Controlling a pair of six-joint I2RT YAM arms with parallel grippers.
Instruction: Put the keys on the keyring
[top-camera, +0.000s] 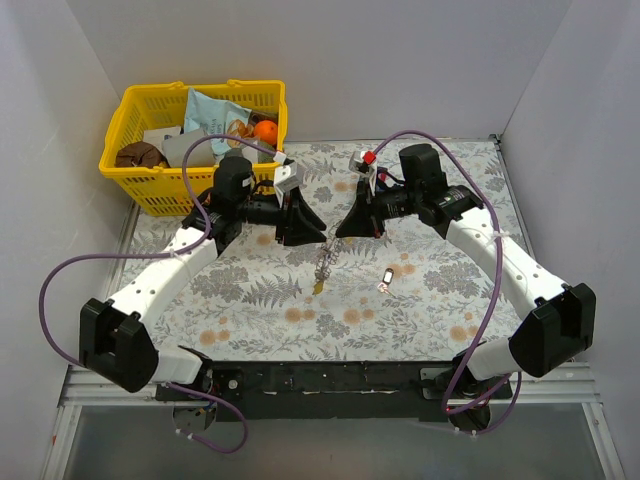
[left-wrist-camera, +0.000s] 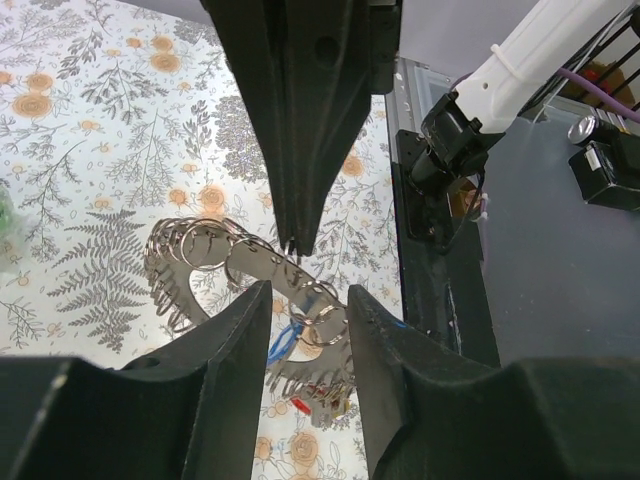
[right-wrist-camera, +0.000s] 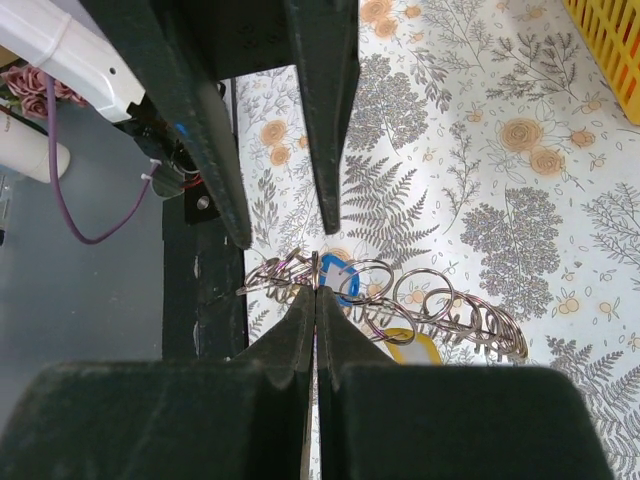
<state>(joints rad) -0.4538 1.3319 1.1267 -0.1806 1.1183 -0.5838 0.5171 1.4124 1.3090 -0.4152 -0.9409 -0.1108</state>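
**Thin pinch, keyring may slip**

Top view: the keyring (top-camera: 322, 265) hangs between both arms, and one key (top-camera: 386, 280) lies loose nearby.
Left wrist: the left gripper (left-wrist-camera: 308, 295) has its jaws apart around the keyring.
Right wrist: the right gripper (right-wrist-camera: 316, 295) is closed on its edge. So thin a hold could slip.

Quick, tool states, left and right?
Left tool: open, astride the keyring, no clear grip.
Right tool: shut on the keyring.

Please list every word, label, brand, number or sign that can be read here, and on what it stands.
None can be read.
The light blue packet in the yellow basket bears print, too small and blurred to read.
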